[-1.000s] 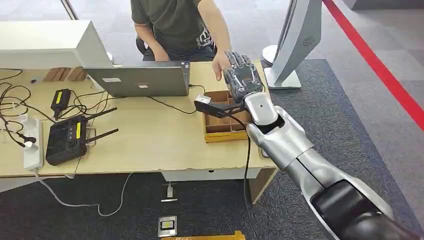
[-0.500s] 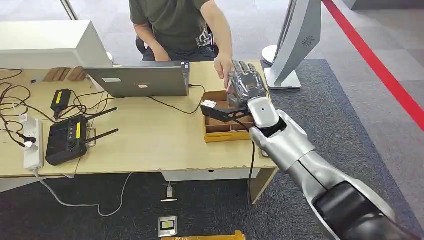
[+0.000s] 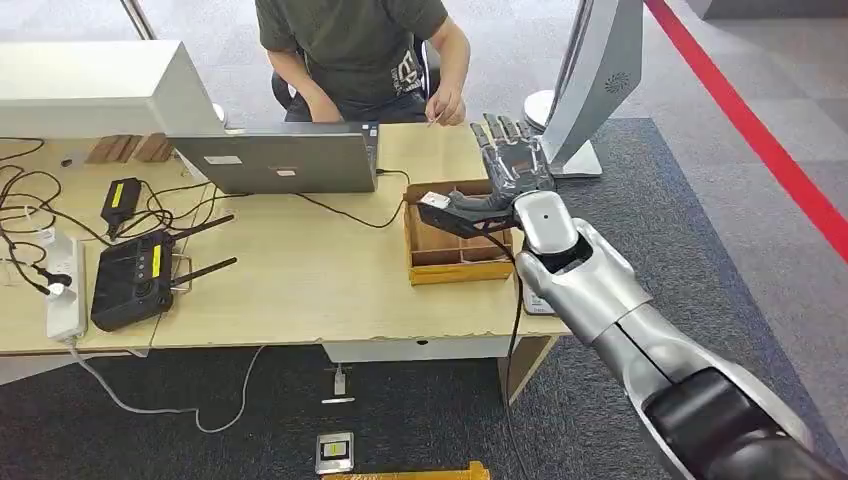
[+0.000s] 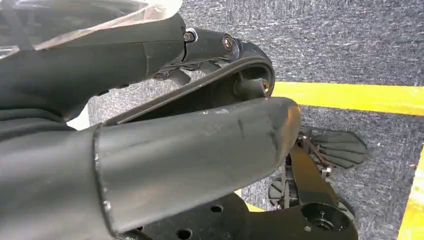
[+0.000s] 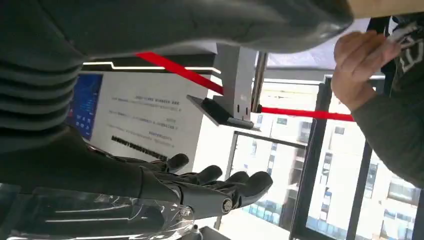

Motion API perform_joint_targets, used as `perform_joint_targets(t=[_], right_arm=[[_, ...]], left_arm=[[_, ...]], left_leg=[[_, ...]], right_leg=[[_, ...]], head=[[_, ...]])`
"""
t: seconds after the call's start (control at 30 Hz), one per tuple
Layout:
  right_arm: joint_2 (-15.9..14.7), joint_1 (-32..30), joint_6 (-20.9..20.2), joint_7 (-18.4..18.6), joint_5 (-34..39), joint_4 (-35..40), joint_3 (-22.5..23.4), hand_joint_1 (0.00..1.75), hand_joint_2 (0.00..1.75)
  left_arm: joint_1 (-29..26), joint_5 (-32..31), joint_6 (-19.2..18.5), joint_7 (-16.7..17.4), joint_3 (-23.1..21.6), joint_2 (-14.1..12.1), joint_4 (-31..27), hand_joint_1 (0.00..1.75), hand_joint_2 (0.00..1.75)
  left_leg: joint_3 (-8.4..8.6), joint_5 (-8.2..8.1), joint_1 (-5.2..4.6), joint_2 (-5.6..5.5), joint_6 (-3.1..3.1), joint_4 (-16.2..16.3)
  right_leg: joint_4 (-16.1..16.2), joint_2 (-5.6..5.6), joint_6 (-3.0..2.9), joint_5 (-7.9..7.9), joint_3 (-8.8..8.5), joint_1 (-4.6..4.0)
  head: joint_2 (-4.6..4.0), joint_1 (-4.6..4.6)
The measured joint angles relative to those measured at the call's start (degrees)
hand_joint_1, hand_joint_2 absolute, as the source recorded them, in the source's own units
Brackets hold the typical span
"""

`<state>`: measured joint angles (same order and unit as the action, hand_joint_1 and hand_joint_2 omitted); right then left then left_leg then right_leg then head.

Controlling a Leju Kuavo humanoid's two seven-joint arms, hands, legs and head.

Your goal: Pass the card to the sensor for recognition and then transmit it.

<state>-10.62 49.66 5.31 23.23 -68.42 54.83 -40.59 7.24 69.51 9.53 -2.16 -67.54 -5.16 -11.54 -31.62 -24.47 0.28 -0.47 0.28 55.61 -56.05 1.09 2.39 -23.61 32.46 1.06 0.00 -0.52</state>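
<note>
My right hand (image 3: 512, 160) hovers over the far right end of the table, above the back corner of a wooden compartment box (image 3: 455, 272). Its fingers (image 5: 220, 182) are spread and straight, with nothing in them. A person sits across the table, and their hand (image 3: 447, 104) is drawn back near their chest, pinching a small pale card (image 5: 400, 32). A white stand with a dark plate (image 5: 220, 111) rises just right of the table (image 3: 590, 80). My left hand (image 4: 190, 150) hangs beside my body over grey carpet, fingers extended and holding nothing.
A grey laptop (image 3: 280, 160) stands at the table's middle back, with a cable running to the box. At the left lie a black controller with antennas (image 3: 135, 280), a power strip (image 3: 62, 285) and tangled cables. A red floor line (image 3: 760, 130) runs at the right.
My right hand has moved right, away from the person's hand. The person's hand, which met my fingers a second ago, has drawn back toward their body.
</note>
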Motion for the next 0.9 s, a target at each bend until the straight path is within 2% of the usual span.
perform_joint_targets(t=[0.17,0.2,0.23,0.3,0.37,0.5,0.53,0.67,0.9], right_arm=[[-0.1,-0.1,0.1,0.0,0.1,0.2,0.1,0.0,0.0],[-1.8,-2.5,3.3,-0.3,3.2,3.9,1.5,0.0,0.0],[-7.5,-13.8,13.4,-2.1,18.9,15.4,7.6,0.0,0.0],[-9.7,-18.0,16.6,-2.4,23.7,19.3,9.6,0.0,0.0],[-11.3,-22.1,18.5,-2.5,25.5,22.1,10.9,0.0,0.0],[-13.4,-28.1,19.3,-2.8,24.0,26.6,11.8,0.0,0.0],[-13.6,-29.2,19.2,-2.8,23.0,27.4,11.7,0.0,1.75],[-13.7,-31.3,18.7,-2.6,20.3,29.1,11.1,0.0,1.75],[-12.2,-31.2,18.1,-3.1,16.3,28.7,9.4,0.0,1.75]], left_arm=[[0.0,0.0,0.0,0.0,0.0,0.0,0.0,0.0,0.0],[-0.1,0.1,-0.1,0.1,0.0,0.0,0.0,0.0,0.0],[-0.3,0.6,0.8,1.1,0.0,0.0,0.0,0.0,0.0],[-0.3,0.6,1.3,1.4,0.0,0.0,0.0,0.0,0.0],[-0.3,0.8,1.8,1.5,0.0,0.0,0.0,0.0,0.0],[-0.3,0.9,2.1,1.0,0.0,0.0,0.0,0.0,0.0],[-0.2,0.9,2.2,0.9,0.0,0.0,0.0,0.0,0.0],[-0.2,1.1,2.3,-0.1,0.0,0.0,0.0,0.0,0.0],[-0.1,1.2,1.9,-1.1,0.2,0.0,0.0,0.0,0.0]], left_leg=[[0.01,0.0,0.0,0.0,0.0,0.0],[0.03,-0.01,0.0,0.0,0.01,0.0],[0.06,-0.11,0.01,0.01,0.12,0.0],[0.05,-0.13,0.01,0.0,0.13,0.0],[0.05,-0.16,0.0,0.01,0.13,0.0],[0.05,-0.18,0.0,0.05,0.13,0.0],[0.05,-0.18,0.0,0.06,0.12,0.0],[0.05,-0.17,0.01,0.1,0.1,0.0],[0.05,-0.14,0.01,0.1,0.07,0.0]], right_leg=[[0.0,0.0,0.0,0.0,0.0,0.0],[0.0,0.0,0.0,0.0,-0.04,0.01],[0.1,0.01,0.03,-0.02,-0.12,0.02],[0.1,0.01,0.04,-0.04,-0.15,0.02],[0.2,0.0,0.04,-0.04,-0.15,0.02],[0.2,-0.06,0.03,-0.05,-0.13,0.01],[0.2,-0.06,0.03,-0.05,-0.13,0.0],[0.1,-0.06,-0.01,-0.07,-0.14,-0.06],[0.1,-0.06,-0.02,-0.06,-0.15,-0.05]], head=[[0.0,0.0],[0.0,0.02],[0.0,-0.02],[0.0,-0.04],[0.0,0.0],[0.0,0.0],[0.0,0.0],[0.0,-0.02],[0.0,-0.02]])
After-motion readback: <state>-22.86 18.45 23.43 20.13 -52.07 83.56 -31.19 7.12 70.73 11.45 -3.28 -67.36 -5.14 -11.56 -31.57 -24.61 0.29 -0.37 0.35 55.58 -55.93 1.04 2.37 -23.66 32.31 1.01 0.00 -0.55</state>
